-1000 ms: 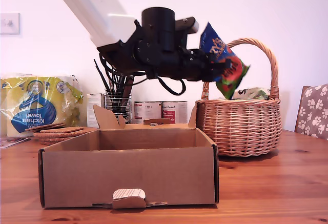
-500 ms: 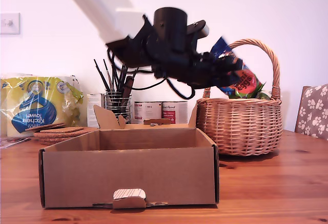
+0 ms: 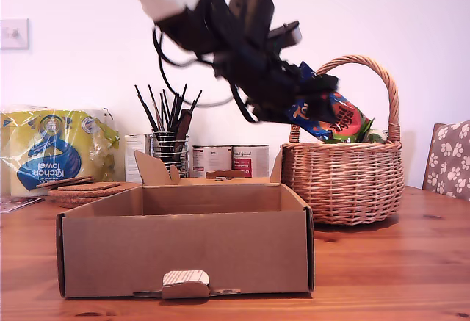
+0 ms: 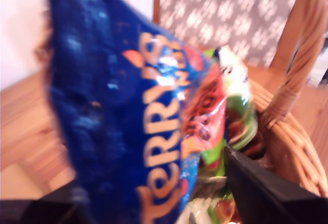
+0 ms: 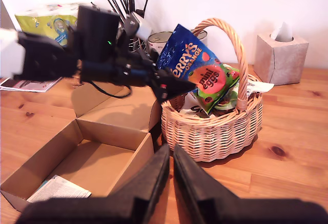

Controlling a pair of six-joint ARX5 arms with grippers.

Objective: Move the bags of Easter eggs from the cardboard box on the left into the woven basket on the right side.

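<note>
Since a second ago, your first gripper (image 3: pixel 317 95) has been carrying the Terry's bag (image 3: pixel 334 117) down from beside the handle, and is now pinching it over the woven basket (image 3: pixel 343 181), its lower end dipping inside. The Galaxy bag (image 5: pixel 197 106) is lying in the basket already. Your second gripper (image 5: pixel 171 168) is hovering with jaws pressed together, near the cardboard box (image 3: pixel 183 251).
</note>
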